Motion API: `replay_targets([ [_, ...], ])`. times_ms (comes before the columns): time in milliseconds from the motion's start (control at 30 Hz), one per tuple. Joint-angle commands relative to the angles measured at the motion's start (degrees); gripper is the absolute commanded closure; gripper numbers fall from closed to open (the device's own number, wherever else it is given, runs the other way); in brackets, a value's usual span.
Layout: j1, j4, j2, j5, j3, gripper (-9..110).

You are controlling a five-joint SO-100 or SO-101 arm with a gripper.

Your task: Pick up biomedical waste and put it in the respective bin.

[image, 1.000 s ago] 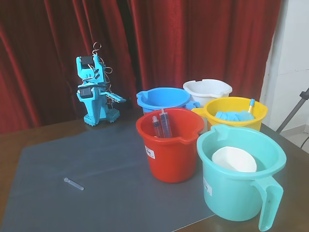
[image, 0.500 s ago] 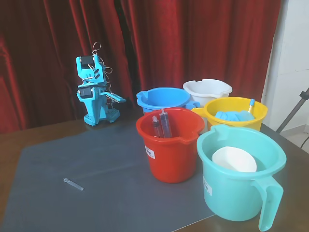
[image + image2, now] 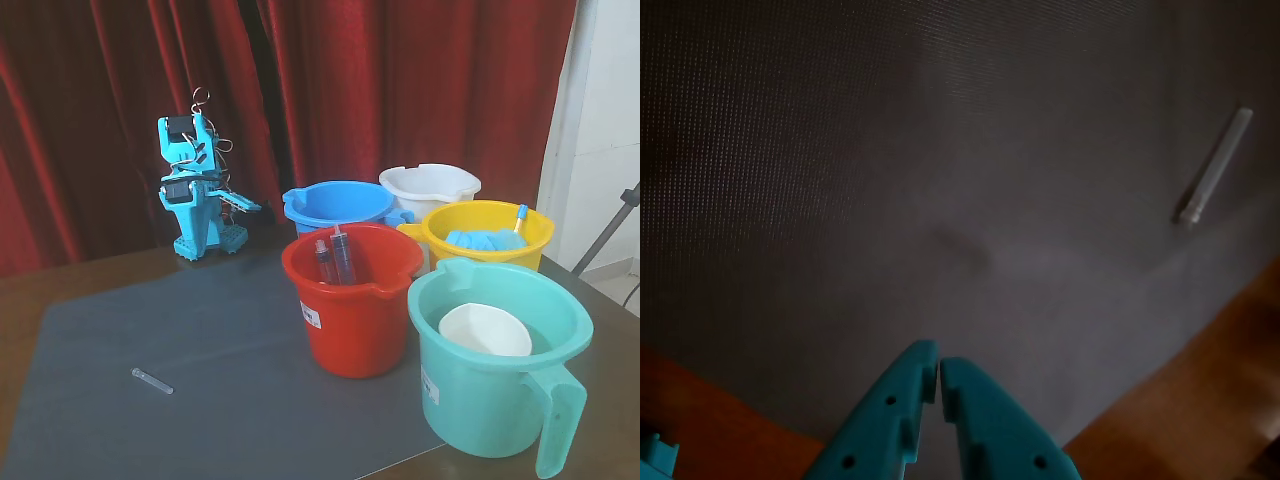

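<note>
The clear plastic tube (image 3: 152,381) looks smooth and faintly frosted, lying on a matt grey mat (image 3: 200,340) with a fine woven grain. Around the mat, the table (image 3: 1200,400) shows brown wood. On the mat, the red bucket (image 3: 355,310) is glossy plastic. The gripper (image 3: 939,362) is matt teal plastic.

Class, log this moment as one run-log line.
arm: folded at rest | gripper: shut, empty | clear tube: lying on grey mat, untouched | red bucket: holds syringes

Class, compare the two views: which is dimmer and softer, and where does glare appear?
Wrist view: dim and soft, the clear tube faint on the grey mat, end effector closed. Fixed view: brighter and sharper, with glare on the red bucket.
</note>
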Motion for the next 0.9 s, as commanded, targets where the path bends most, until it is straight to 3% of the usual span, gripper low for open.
replay_targets([
  [0, -0.3, 0.4, -0.6, 0.2, -1.1, 102],
  [533, -0.4, -0.4, -0.6, -0.1, -1.1, 101],
  [867, 0.6, -27.2, -1.2, 0.3, -0.3, 102],
])
